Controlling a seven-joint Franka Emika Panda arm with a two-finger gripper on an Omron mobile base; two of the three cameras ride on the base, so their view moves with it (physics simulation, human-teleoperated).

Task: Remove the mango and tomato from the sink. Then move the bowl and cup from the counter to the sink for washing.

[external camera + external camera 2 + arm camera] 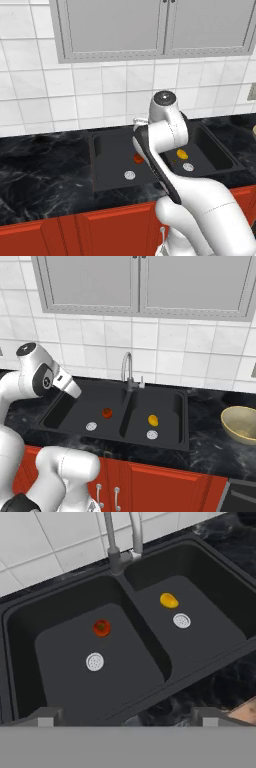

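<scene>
The black double sink [150, 643] lies below my hand. A red-orange tomato [102, 627] rests in the left basin just above its silver drain [94, 661]. In the right basin a yellow-orange mango [169, 600] sits beside the other drain [181, 620]. Both fruits also show from the base: tomato [138, 158] [107, 413], mango [182, 154] [153, 419]. My gripper [127, 718] hangs open and empty above the sink's front rim, well apart from both fruits. The tan bowl [242, 423] stands on the counter to the right of the sink. The cup is out of view.
A curved silver faucet [127, 368] rises behind the divider between the basins. Dark marble counter [210, 446] runs on both sides of the sink, with red cabinet fronts [165, 483] below and grey wall cabinets [140, 283] above the white tiles.
</scene>
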